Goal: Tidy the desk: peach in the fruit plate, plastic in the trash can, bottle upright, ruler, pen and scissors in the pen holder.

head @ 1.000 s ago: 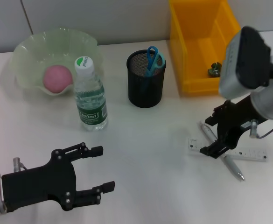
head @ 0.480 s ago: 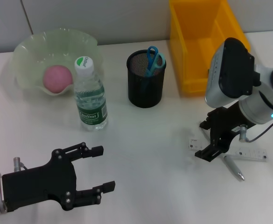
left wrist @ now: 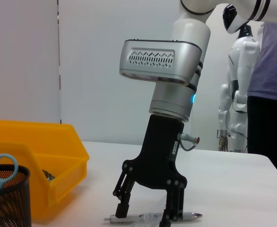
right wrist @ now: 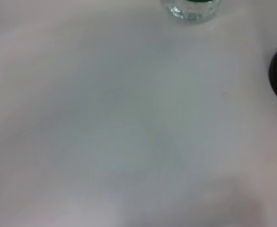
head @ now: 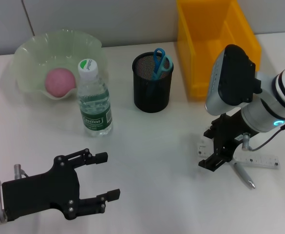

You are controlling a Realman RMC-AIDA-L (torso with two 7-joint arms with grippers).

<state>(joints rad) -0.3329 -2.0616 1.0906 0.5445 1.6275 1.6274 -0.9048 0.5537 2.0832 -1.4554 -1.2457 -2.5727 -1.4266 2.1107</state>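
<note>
Toward the worktop's (head: 147,146) right edge, the right gripper (head: 215,148) stands with fingers spread wide astride the clear ruler, beside the silver pen. Bare surface lies between it and the left gripper (head: 101,178), parked wide open at the front-left corner.

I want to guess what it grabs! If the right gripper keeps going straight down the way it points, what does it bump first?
Probably the ruler. The right gripper points down with its fingers open on either side of it; the pen lies close by.
</note>
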